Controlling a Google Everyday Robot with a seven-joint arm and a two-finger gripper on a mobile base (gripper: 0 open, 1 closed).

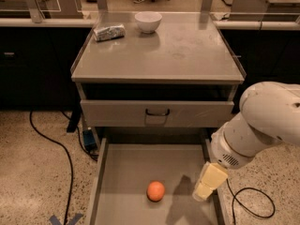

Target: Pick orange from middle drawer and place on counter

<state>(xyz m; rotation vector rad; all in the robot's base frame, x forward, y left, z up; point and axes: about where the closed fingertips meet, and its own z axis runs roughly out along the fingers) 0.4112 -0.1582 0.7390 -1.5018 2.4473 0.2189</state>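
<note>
The step in hand is the reach. The orange (156, 191) lies loose on the bare floor of the open middle drawer (123, 170), near the front and about midway between its side walls. Nothing is touching it. The gripper (209, 182) hangs over the right side of the drawer, close to the right wall and to the right of the orange, apart from it. The white arm (262, 121) comes in from the right. I cannot tell whether the jaws are apart or together.

My judgement is that the next move calls for carrying the gripper left until it is above the fruit, then lowering it with the jaws wide enough to straddle it. A round, smooth orange may roll if nudged off-centre.

The desk (187, 55) above has bare room in its middle and right. A white bowl (148, 21) sits at its back near the middle, and a packet (109, 32) at its back left.
</note>
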